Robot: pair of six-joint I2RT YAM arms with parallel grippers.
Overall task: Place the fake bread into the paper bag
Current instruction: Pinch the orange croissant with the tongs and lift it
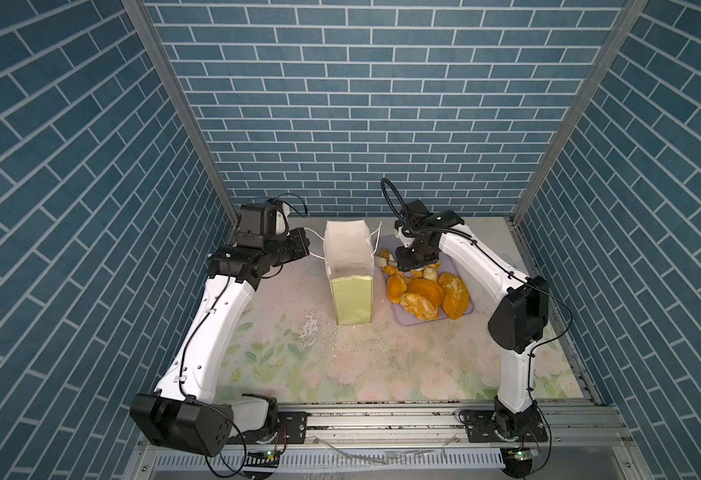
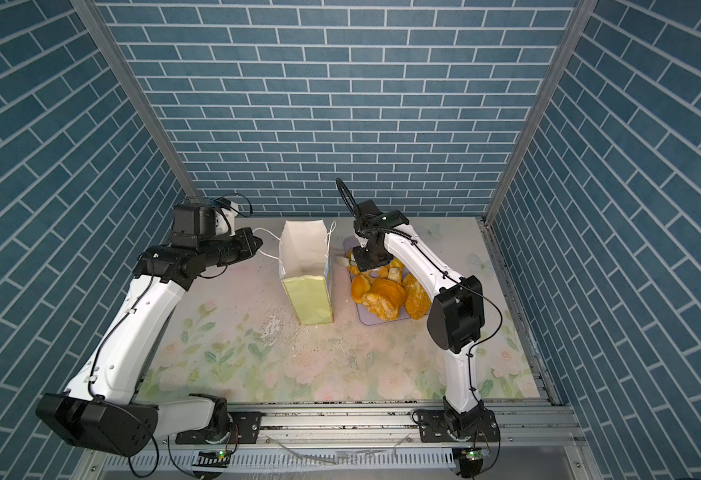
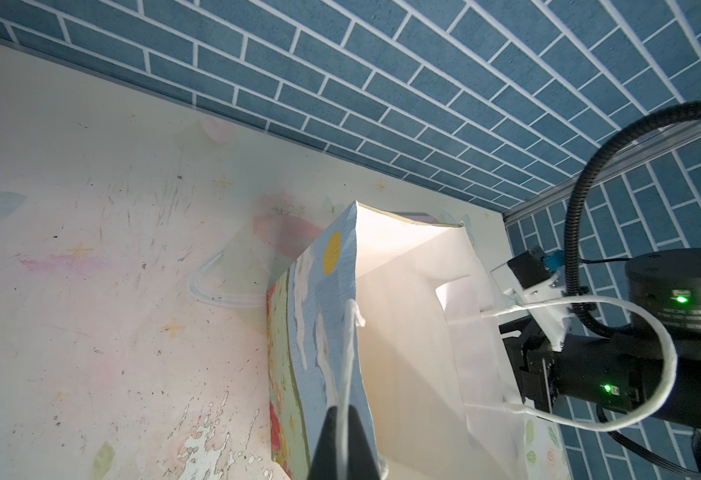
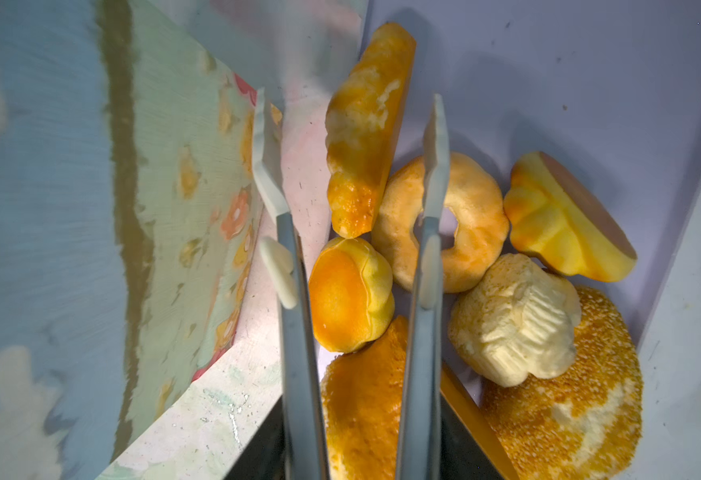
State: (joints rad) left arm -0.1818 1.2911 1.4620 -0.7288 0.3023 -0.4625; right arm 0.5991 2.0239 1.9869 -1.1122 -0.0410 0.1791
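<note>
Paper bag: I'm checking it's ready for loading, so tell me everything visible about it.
The paper bag stands upright and open-mouthed on the floral table. Narrow sides pale yellow-green, broad faces light blue with printed flowers, lining white, nothing visible inside. The left gripper is shut on one white cord handle; the opposite handle loops free.

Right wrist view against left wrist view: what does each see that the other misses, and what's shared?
Only the right wrist view shows the fake bread, including a ring doughnut, on the lilac tray, with the right gripper open over it. Only the left wrist view shows the left gripper shut on a cord handle, and the white inside of the paper bag. Both show the bag's printed blue face and the floral table.
</note>
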